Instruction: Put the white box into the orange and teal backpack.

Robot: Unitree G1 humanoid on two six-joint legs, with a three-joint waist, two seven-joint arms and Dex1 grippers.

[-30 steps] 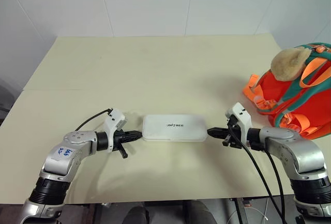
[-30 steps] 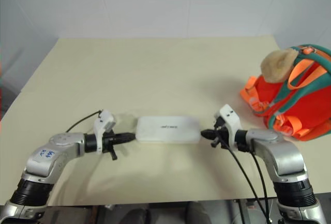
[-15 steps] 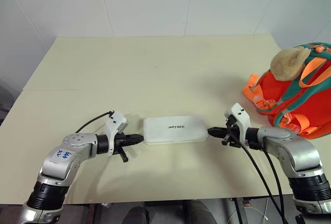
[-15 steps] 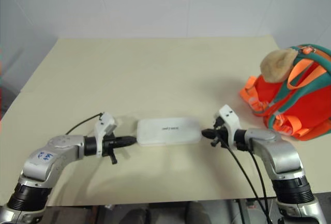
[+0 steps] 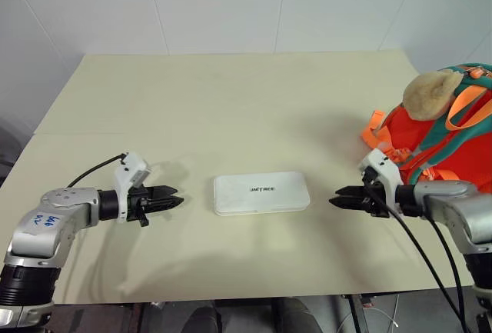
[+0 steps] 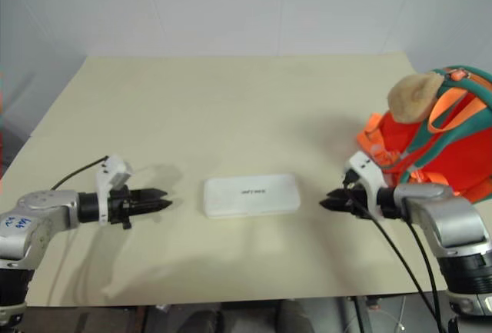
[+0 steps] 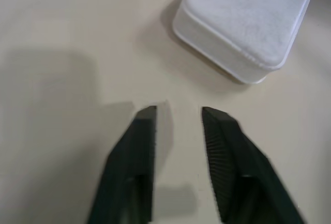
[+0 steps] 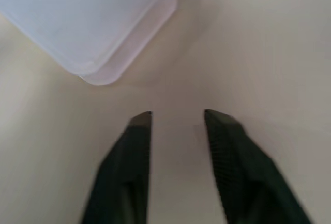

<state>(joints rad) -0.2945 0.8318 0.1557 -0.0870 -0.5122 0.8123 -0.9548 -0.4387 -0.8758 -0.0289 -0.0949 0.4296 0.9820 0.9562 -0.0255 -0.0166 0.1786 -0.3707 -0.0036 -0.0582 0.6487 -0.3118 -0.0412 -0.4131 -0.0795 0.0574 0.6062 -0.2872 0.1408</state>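
The white box [image 5: 261, 193] lies flat on the table near its front edge, its dark lettering facing up. My left gripper [image 5: 175, 201] hovers a short way off the box's left end, pointing at it, open and empty. My right gripper [image 5: 336, 201] sits a short way off the box's right end, also open and empty. In the left wrist view the fingers [image 7: 139, 146] stand apart with a corner of the box [image 7: 248, 22] beyond them. The right wrist view shows the same for the other end of the box [image 8: 88, 17]. The orange and teal backpack [image 5: 446, 156] stands at the right edge.
A cream table [image 5: 231, 102] stretches back to a white tiled wall. A fluffy tan pompom [image 5: 430, 91] hangs on the backpack, and its orange straps [image 5: 378, 137] lie on the table just behind my right gripper.
Both grippers were shut against the box's ends. They have now pulled outward away from it, left to the left and right to the right, and opened. The box has stayed put.
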